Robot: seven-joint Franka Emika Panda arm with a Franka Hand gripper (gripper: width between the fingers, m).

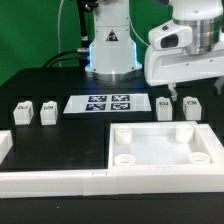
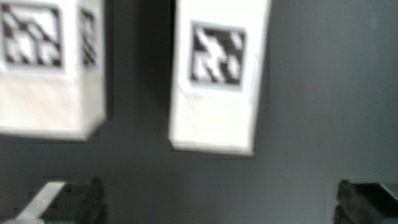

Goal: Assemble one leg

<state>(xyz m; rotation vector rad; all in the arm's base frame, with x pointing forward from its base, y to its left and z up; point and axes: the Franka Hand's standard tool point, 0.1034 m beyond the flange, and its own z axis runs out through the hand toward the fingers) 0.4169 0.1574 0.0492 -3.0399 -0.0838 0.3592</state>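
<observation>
Leg loose on desk, tag face showing for tracking; tool spread wide, empty, lined up over it, likely for gripping.

**A robotics lab bench rigged for camera tracking**

This is a robotics laboratory, not a home, shop or office. A white robot arm rises from a base that glows blue and carries a warning triangle, with cables running beside it. The table is matte black, and a green backdrop fills the wall behind it. Black-and-white fiducial tags are printed on the marker board and on each small white leg; the wrist view shows such tags large. A plain white tray and a white barrier along the table's near edge complete the test rig.
</observation>
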